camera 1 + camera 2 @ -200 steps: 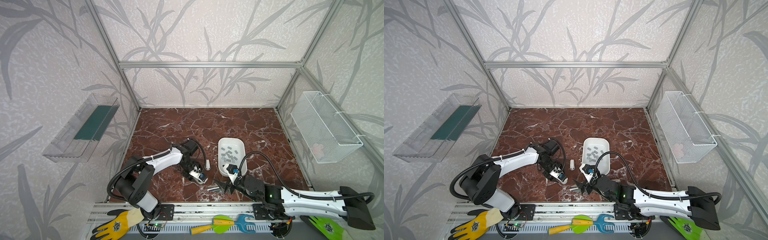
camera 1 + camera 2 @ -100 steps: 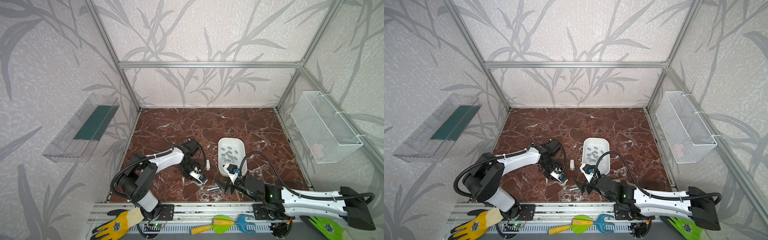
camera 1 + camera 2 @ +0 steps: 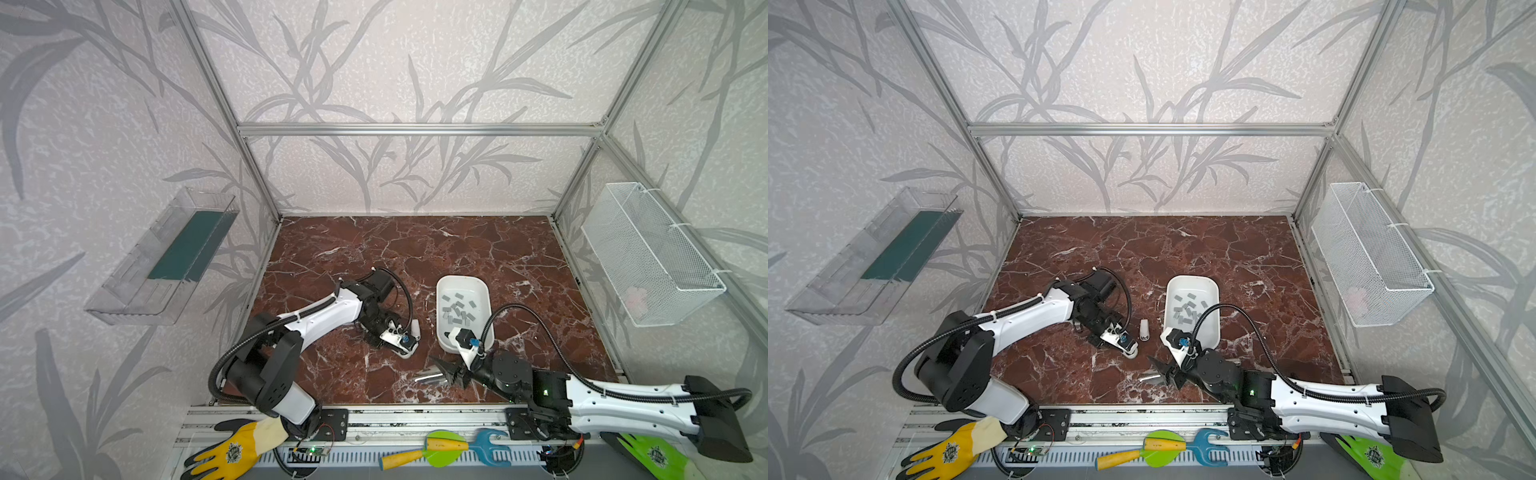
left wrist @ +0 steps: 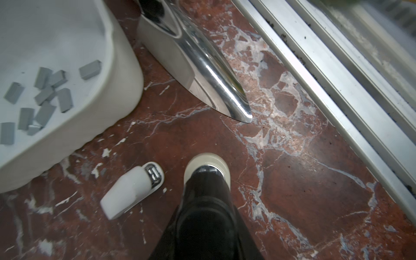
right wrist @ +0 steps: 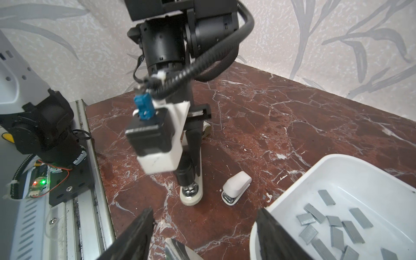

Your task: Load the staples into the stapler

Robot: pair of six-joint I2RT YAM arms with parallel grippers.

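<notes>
Lying loose in the white tray (image 3: 461, 278), the staples (image 3: 457, 309) are scattered as short grey strips over the middle of its floor; the right wrist view shows them flat and partly overlapping (image 5: 333, 227). Just outside the tray, on the side toward the left arm, a small white piece (image 3: 1144, 330) with a chrome end rests on the marble tabletop (image 3: 374, 257), apart from the tray wall. Beyond that piece from the tray, the left gripper (image 5: 189, 177) comes down steeply with its fingers pressed together on the cream stapler base (image 5: 191, 195). The base is held up off the marble with a chrome anvil showing at its tip (image 4: 207, 163). Off the tray's near corner, the chrome top cover (image 4: 202, 67) lies on the marble close to the tray wall. The right gripper (image 5: 204, 211) is there too, fingers spread wide with the cover's tip seen between them. Whether either finger touches the cover cannot be told.
</notes>
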